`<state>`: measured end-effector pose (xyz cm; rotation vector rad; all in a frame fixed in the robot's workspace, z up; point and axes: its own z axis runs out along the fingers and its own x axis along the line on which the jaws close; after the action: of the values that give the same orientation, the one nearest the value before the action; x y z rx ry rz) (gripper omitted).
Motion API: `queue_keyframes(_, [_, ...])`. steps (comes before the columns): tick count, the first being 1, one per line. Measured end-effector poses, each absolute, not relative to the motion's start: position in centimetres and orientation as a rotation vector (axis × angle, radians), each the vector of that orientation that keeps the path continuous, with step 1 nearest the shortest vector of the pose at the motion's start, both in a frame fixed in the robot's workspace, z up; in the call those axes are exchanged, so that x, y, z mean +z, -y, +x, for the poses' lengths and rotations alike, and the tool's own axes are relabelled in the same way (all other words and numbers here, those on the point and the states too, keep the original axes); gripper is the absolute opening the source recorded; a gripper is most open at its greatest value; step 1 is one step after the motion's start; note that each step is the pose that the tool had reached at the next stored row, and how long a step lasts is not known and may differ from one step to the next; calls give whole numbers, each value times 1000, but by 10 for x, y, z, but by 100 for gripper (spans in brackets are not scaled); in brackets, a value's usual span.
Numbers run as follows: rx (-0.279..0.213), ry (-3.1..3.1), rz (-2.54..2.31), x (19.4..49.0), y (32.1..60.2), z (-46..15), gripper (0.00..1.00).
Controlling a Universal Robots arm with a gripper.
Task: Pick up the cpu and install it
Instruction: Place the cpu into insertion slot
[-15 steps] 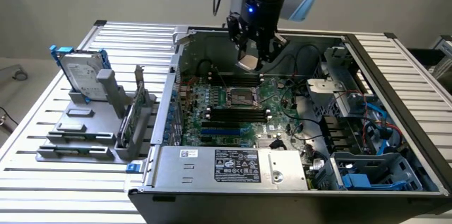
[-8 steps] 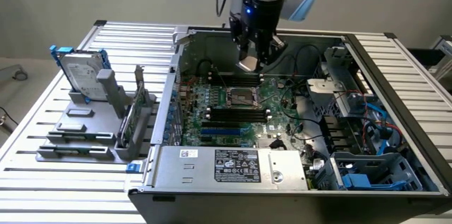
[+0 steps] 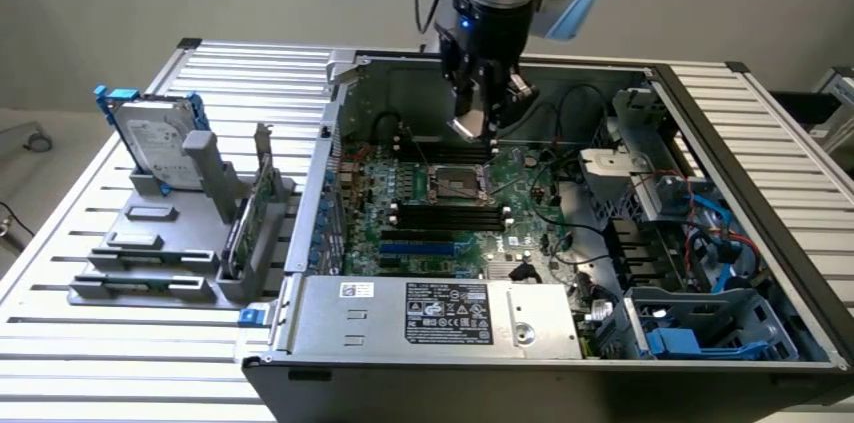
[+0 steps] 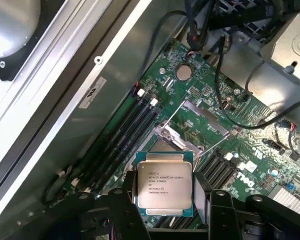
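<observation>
Nearest in the exterior view is a silver metal power supply box with a black label (image 3: pixel 441 315), in the front of the open grey computer case (image 3: pixel 747 133). Beside it, at the exterior view's right, is a blue plastic drive cage (image 3: pixel 683 339).

Behind these lies the green motherboard (image 3: pixel 523 181) with long black memory slots (image 3: pixel 447 215) and the square metal-framed socket (image 3: pixel 454 183) in the middle. In the wrist view the socket (image 4: pixel 166 141) is uncovered, with its metal plate lifted.

Above the board, just behind the socket, hangs the black gripper (image 3: pixel 478 123). It is clamped on the cpu (image 3: pixel 469 126), a thin square chip with a silver-grey metal top. In the wrist view the black fingers (image 4: pixel 124 202) press two opposite edges of the cpu (image 4: pixel 164 183), whose printed top faces the camera. The cpu is in the air, not seated in the socket.

Further away, at the exterior view's left, a silver rectangular hard drive with blue rails (image 3: pixel 158 138) stands upright on a grey plastic holder (image 3: pixel 147 243), on the table of aluminium slats (image 3: pixel 80 363).
</observation>
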<state>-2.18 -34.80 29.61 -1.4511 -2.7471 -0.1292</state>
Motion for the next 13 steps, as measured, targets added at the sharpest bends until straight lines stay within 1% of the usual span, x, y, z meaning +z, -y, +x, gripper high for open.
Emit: queue_keyframes(13, [-134,2577,-1752,289,348,-22,55])
